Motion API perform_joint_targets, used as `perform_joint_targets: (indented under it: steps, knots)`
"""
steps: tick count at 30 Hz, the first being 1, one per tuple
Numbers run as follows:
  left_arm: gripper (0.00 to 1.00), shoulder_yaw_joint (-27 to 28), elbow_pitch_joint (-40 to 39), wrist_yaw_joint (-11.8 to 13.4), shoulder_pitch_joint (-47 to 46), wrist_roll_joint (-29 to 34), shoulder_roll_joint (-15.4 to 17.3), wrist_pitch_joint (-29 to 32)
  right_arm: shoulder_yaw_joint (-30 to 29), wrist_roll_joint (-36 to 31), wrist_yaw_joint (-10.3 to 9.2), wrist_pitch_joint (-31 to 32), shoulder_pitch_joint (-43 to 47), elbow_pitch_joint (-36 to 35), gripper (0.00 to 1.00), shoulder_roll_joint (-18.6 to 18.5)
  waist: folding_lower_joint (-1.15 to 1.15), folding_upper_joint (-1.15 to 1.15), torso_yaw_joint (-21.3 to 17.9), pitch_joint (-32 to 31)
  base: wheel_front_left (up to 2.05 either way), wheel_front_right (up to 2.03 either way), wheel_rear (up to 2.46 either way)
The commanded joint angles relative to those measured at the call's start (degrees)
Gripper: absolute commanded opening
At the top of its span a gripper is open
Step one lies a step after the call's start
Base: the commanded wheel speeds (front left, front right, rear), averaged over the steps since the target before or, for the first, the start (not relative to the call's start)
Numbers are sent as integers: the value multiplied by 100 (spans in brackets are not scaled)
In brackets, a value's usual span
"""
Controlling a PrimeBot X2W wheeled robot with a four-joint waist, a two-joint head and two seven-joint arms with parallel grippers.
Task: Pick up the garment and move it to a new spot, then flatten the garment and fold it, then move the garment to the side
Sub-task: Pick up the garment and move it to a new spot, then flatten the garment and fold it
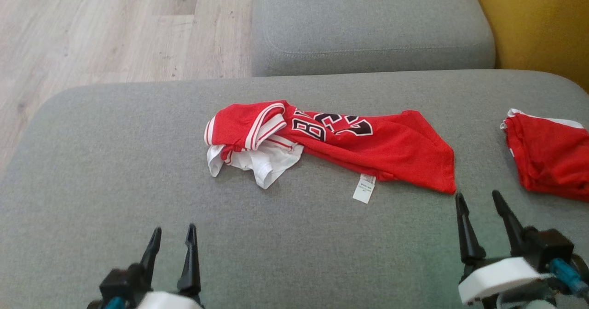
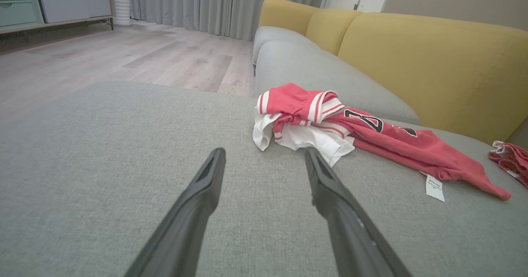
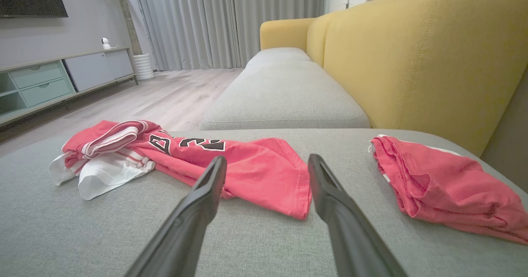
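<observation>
On the grey seat cushion (image 1: pixel 115 162), about midway across, a crumpled red jersey (image 1: pixel 349 148), stretched long from 9 o'clock to 3 o'clock in the head view: bunched striped trim and white lining at the 9 o'clock end, plain red hem corner at the 3 o'clock end, white tag (image 1: pixel 365 188) hanging off the near edge. From the right gripper (image 1: pixel 477 195), mostly at 10 to 11 o'clock, with the hem corner just beside its fingertips. From the left gripper (image 1: pixel 174 228), at about 1 o'clock and farther off, the bunched end a clear reach ahead. Nearer by judgement: the right arm, best placed for the hem; the left for the striped end. Both pairs of fingers spread wide, pinching nothing, touching no cloth, poised over bare cushion. At the far 3 o'clock edge, apart from the jersey, a second red garment (image 1: pixel 552 162), easy to mistake for the target.
</observation>
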Motion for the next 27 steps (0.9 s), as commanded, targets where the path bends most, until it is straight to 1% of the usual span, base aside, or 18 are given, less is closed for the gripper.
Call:
perform_joint_targets:
  steps: [1,4,10,17,27]
  knots:
    - [100,269,-210,42,-253,62,173,-62,142,35,39,-56,-165,-169,100,-32,2,0,-3,1,0,0,0]
    - [100,280,-361,103,-87,109,202,-65,173,21,39,-66,-124,-133,100,-32,2,0,-5,-9,0,0,0]
    - [100,298,-479,198,80,139,144,-67,266,39,39,-95,-120,-40,100,-32,2,0,-11,-19,0,0,0]
    - [100,282,-458,195,88,143,110,-68,355,63,39,-133,-165,64,100,-32,2,0,-4,-17,0,0,0]
    - [100,284,-451,218,80,112,117,-52,336,45,39,-137,-183,82,100,-32,2,0,7,8,0,0,0]
